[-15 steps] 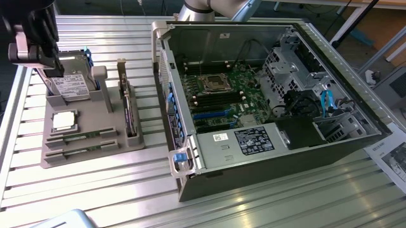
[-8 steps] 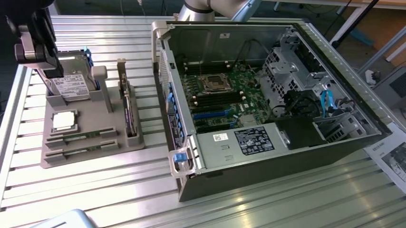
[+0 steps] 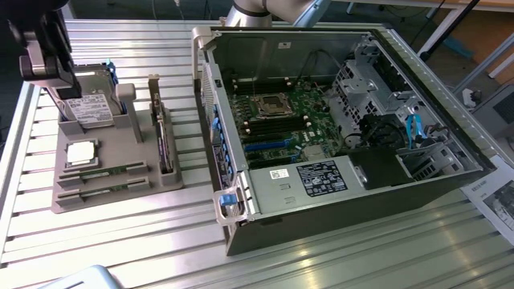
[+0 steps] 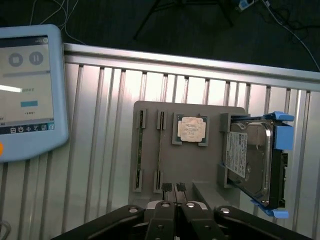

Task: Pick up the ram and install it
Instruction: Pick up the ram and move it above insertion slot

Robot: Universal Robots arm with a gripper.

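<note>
the ram (image 3: 103,173) stands on its long edge in a grey fixture tray (image 3: 120,153), at about eight o'clock in the exterior view and at six o'clock of the silver processor chip (image 3: 81,153). its twin (image 3: 105,188) lies parallel just beside it; which of the two is meant i cannot tell. its long axis runs roughly from nine to three o'clock there, the three o'clock end a touch higher, each end seated in a grey holder. the gripper (image 4: 174,192) hangs above the tray, jaws pressed together on nothing and touching neither stick, so i judge this the approach before the pick. a grasp would call for the jaws to spread and straddle the thin board across its faces, near mid-length. the hard drive (image 3: 92,105) sits at twelve o'clock of the chip; the open computer case (image 3: 241,36) with its motherboard (image 3: 281,120) lies at three o'clock, well apart
</note>
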